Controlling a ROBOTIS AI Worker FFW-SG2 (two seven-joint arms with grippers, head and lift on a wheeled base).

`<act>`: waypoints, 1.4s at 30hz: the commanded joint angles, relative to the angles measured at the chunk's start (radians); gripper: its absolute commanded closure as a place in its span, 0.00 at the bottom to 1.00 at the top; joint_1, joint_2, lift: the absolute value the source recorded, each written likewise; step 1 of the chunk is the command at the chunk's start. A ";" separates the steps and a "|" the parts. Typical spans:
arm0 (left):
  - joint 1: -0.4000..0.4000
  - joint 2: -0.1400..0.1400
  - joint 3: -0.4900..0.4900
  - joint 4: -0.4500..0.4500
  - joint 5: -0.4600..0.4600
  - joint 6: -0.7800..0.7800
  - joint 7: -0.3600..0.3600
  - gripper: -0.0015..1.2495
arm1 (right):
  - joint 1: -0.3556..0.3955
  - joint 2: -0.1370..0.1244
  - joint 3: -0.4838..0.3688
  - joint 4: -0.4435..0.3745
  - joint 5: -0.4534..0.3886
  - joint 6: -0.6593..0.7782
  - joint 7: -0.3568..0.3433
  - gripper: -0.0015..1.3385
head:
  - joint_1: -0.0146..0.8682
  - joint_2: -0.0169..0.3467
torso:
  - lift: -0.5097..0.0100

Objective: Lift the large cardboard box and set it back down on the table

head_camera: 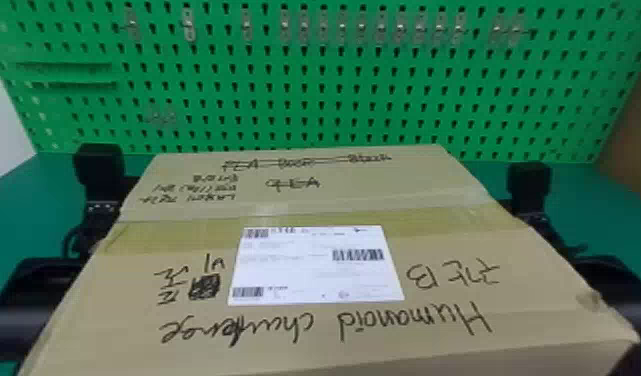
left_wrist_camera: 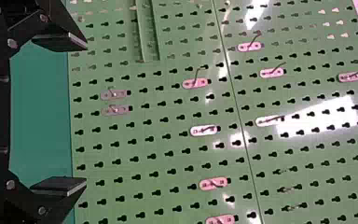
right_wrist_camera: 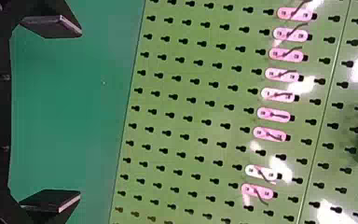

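Note:
The left gripper (head_camera: 103, 202) stands along the left side of the large cardboard box (head_camera: 304, 205), the right gripper (head_camera: 529, 197) along its right side. The box spans the middle and front of the head view, its taped top with a white label facing up and its near edge low in the view. Its underside is hidden, so I cannot tell whether it rests on the table. In the left wrist view the left gripper (left_wrist_camera: 85, 114) is open with nothing between its fingers. Likewise open and unfilled is the right gripper (right_wrist_camera: 80, 113) in the right wrist view.
A green pegboard (head_camera: 304, 85) with several small metal hooks rises behind the box. Green table surface (head_camera: 584, 205) shows on both sides. A brown panel (head_camera: 634, 110) stands at the far right.

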 commanded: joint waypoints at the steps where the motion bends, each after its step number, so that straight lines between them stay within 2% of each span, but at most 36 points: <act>1: -0.003 -0.007 -0.004 0.009 0.004 -0.006 0.001 0.20 | -0.007 0.011 0.015 0.014 -0.011 -0.008 0.000 0.06 | 0.66 0.19 | 0.63; 7: -0.006 -0.021 -0.006 0.022 0.010 -0.020 0.006 0.20 | -0.011 0.025 0.018 0.024 -0.011 -0.012 0.000 0.06 | 0.66 0.19 | 0.63; 17: -0.012 -0.024 -0.016 0.030 0.013 -0.023 0.012 0.20 | -0.017 0.040 0.008 0.026 -0.011 -0.012 0.000 0.06 | 0.66 0.19 | 0.63; 42: -0.019 -0.028 -0.030 0.044 0.020 -0.031 0.015 0.20 | -0.028 0.039 0.076 0.041 -0.029 -0.017 0.000 0.06 | 0.66 0.19 | 0.63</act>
